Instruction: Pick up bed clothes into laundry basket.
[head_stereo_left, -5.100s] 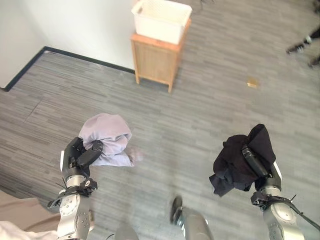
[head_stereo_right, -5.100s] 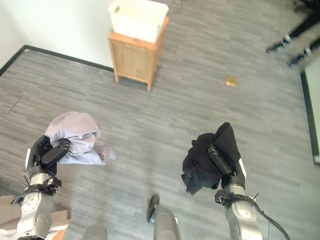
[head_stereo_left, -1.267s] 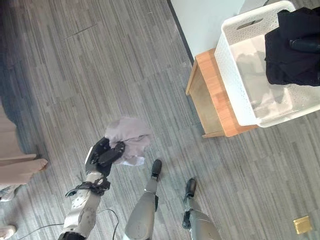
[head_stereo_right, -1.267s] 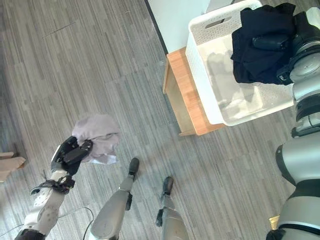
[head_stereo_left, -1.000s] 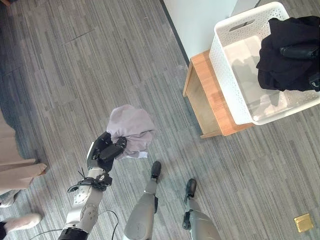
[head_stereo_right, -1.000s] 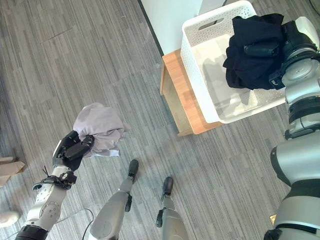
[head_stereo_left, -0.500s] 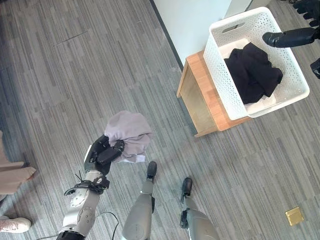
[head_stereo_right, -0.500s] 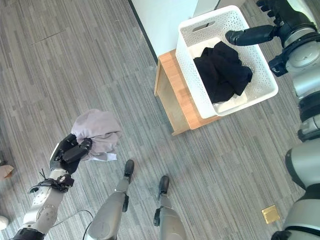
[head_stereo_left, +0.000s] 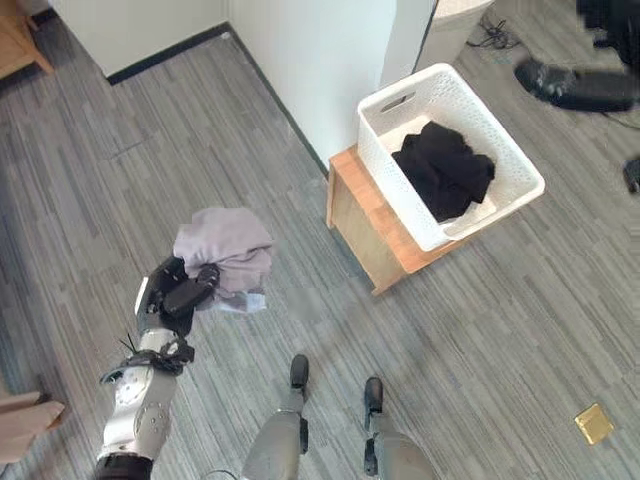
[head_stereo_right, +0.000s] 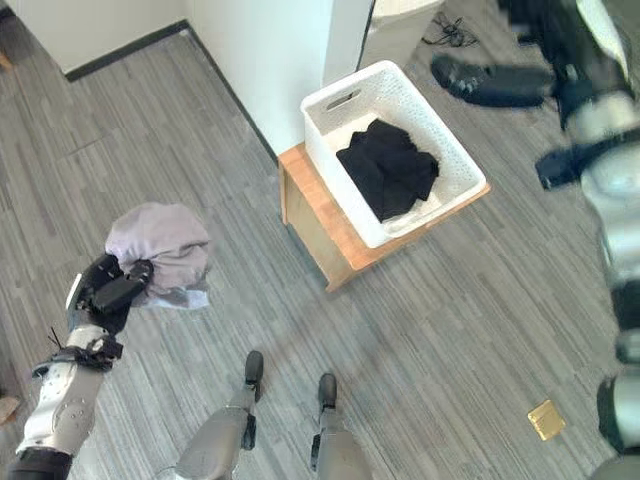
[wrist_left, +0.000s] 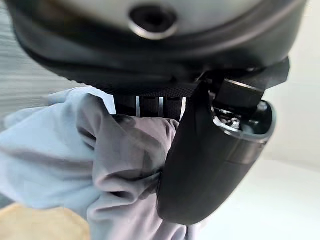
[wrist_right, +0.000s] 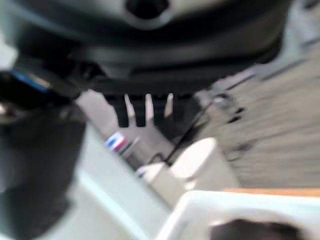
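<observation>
Wood-plank floor (head_stereo_left: 500, 330). Small wooden stand (head_stereo_left: 365, 225) against the white wall (head_stereo_left: 320, 60); white laundry basket (head_stereo_left: 520, 185) on top, black garment (head_stereo_left: 445, 170) lying inside. Right hand (head_stereo_left: 575, 85) above and beyond the basket, fingers straight, holding nothing. Left hand (head_stereo_left: 180, 292) curled tight round the bundled lilac garment (head_stereo_left: 225, 240), held well apart from the basket

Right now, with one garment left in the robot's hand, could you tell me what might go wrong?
The left hand grips the lavender garment by a bunched fold; loose cloth below could slip or snag on the way. The white basket overhangs its wooden stand, so a bump might tip it. The black garment fills only a small part of it.
</observation>
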